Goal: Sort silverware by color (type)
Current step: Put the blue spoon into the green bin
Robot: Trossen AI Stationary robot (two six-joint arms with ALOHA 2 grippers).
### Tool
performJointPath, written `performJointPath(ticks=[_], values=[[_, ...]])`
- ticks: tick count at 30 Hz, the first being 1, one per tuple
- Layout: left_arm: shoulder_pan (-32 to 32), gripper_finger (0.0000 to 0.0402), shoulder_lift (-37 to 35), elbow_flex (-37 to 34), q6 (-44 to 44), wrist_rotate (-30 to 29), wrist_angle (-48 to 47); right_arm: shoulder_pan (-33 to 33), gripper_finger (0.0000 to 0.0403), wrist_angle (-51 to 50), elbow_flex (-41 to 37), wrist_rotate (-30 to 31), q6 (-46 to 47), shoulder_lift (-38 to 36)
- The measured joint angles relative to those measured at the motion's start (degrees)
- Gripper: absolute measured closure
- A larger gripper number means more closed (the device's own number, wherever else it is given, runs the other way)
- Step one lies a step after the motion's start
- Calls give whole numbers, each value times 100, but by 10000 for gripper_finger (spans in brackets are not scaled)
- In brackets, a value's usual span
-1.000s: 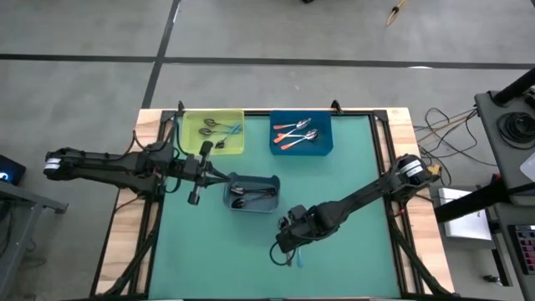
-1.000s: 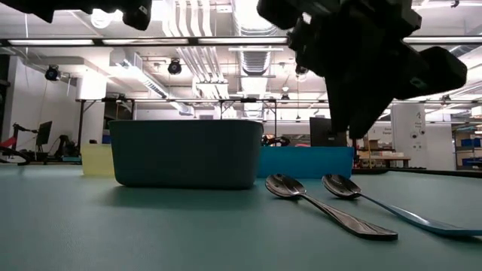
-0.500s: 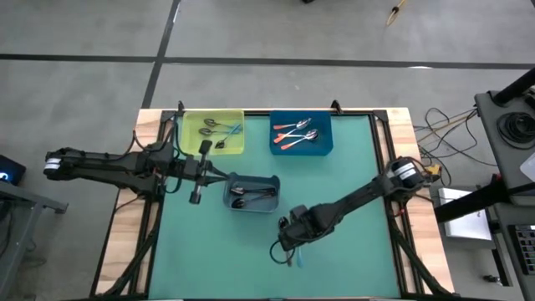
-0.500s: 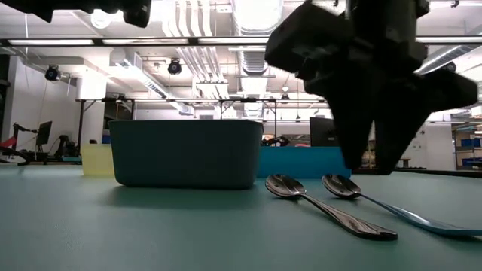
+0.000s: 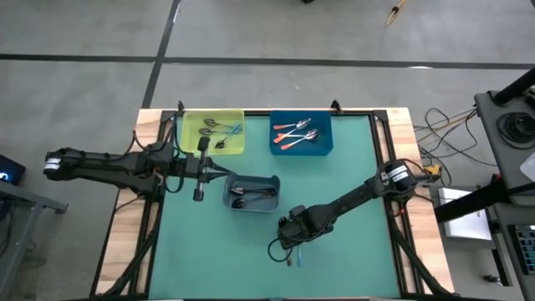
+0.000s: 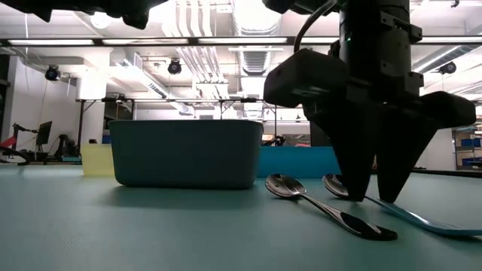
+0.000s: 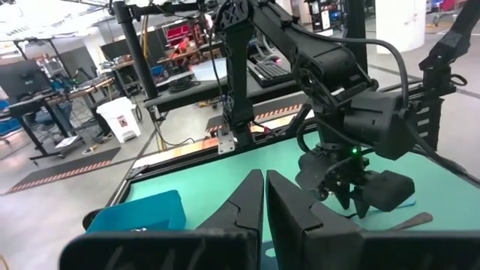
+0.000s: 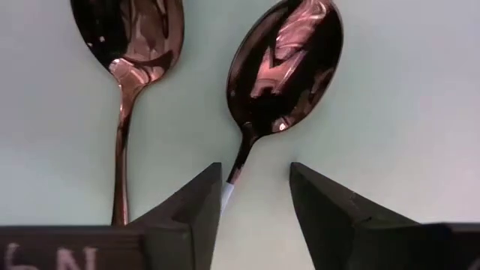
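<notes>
Two spoons lie side by side on the green table near its front edge: an all-dark spoon (image 8: 127,45) (image 6: 324,209) and a light-blue-handled spoon (image 8: 285,67) (image 6: 410,216). My right gripper (image 8: 255,169) (image 6: 374,197) (image 5: 288,245) points down over them, open. Its fingers stand on either side of the blue-handled spoon's thin neck (image 8: 238,161), close above the table, without touching it. My left gripper (image 5: 199,195) (image 7: 264,174) is shut and held level above the table, left of the grey bin (image 5: 252,193).
The grey bin holds dark spoons. A yellow-green bin (image 5: 214,132) at the far left holds blue-handled spoons, and a blue bin (image 5: 301,135) beside it holds orange-handled ones. Bare green mat lies to the right of and behind my right gripper.
My right gripper has come down toward the two spoons and opened. Its fingers now stand on either side of the blue-handled spoon's neck. The spoons have not moved.
</notes>
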Motion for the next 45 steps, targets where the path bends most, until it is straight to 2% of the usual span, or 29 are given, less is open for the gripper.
performJointPath(ticks=[11,16,25,34,40,45], values=[[0,402,0,0,24,-86,-22,-79,354,-101,-8,-36,-3,7],[0,402,0,0,24,-87,-24,-85,389,-81,-7,4,-15,9],[0,402,0,0,20,-90,-28,-85,393,-201,-7,15,-214,-37],[0,402,0,0,2,-95,-31,-98,393,-610,-12,526,-722,-499],[0,402,31,0,-109,-456,-17,-157,393,-1173,-13,1178,-1136,-1012],[16,402,79,-2,-194,-728,107,-288,394,-1389,-13,2180,-1976,-1541]])
